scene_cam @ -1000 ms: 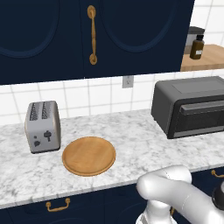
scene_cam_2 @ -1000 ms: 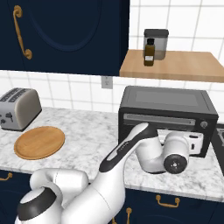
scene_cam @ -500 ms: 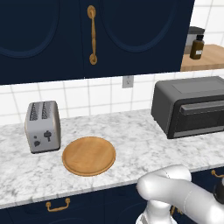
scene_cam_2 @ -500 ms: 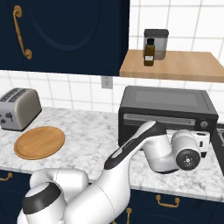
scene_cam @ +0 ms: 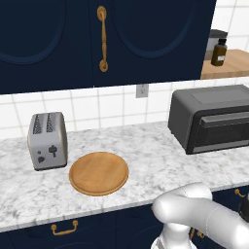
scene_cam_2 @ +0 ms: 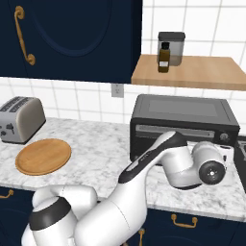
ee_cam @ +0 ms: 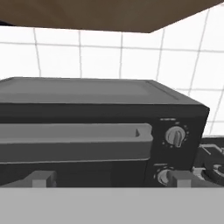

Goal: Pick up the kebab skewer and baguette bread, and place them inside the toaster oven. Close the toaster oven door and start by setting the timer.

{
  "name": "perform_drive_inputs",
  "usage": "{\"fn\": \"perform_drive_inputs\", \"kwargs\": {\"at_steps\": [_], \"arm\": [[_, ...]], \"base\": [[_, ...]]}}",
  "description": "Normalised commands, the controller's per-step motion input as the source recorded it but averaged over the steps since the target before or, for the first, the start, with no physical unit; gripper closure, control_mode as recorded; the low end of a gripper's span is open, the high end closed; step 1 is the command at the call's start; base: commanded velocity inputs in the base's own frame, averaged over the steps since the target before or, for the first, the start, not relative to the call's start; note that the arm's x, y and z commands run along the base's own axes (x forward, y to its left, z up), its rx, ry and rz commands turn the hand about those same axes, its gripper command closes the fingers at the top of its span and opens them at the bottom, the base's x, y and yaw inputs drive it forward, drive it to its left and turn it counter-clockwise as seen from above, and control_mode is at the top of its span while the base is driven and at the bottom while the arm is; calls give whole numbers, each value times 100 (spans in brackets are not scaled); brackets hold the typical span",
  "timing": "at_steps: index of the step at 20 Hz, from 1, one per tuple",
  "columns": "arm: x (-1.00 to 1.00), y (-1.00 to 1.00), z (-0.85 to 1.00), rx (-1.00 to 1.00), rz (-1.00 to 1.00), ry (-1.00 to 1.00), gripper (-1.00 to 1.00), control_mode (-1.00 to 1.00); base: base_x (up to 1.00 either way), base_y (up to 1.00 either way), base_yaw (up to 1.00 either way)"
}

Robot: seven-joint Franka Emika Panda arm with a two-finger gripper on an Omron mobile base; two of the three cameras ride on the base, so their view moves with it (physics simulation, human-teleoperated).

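The toaster oven (ee_cam: 87,113) is a dark grey box on the counter, also seen from the bases (scene_cam: 214,119) (scene_cam_2: 182,120). The toaster oven door (ee_cam: 65,153) is shut, with its bar handle (ee_cam: 74,135) along the top edge. Two knobs sit on the oven's right panel, an upper one (ee_cam: 176,136) and a lower one (ee_cam: 162,176). My gripper (ee_cam: 111,180) is open and holds nothing. It faces the lower door front, its fingertips (ee_cam: 41,179) wide apart and the right one just beside the lower knob. My arm (scene_cam_2: 158,158) reaches across the oven's front. The kebab skewer and baguette bread are out of view.
A silver two-slot toaster (scene_cam: 47,141) and a round wooden board (scene_cam: 98,173) lie on the marble counter to the left. A wooden shelf (scene_cam_2: 192,72) above the oven carries a brown bottle (scene_cam_2: 164,57) and a canister (scene_cam_2: 171,45). A dark stove top (ee_cam: 212,170) adjoins the oven's right side.
My hand has slid to the right along the oven's front, towards the knob side. The oven, toaster and board have stayed put.
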Motion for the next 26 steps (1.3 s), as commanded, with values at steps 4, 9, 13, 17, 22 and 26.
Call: {"fn": "perform_drive_inputs", "kwargs": {"at_steps": [4,9,13,17,22,26], "arm": [[2,-32,0,20,0,0,-100,-100],[2,-25,3,22,0,0,-100,-100],[12,-20,7,20,0,0,-100,-100],[21,-8,4,18,0,0,-100,-100],[13,-2,2,16,0,1,-100,-100],[1,0,3,6,0,2,-100,-100]], "base": [[0,0,0],[0,0,0],[0,0,0],[0,0,0],[0,0,0],[0,0,0]]}}
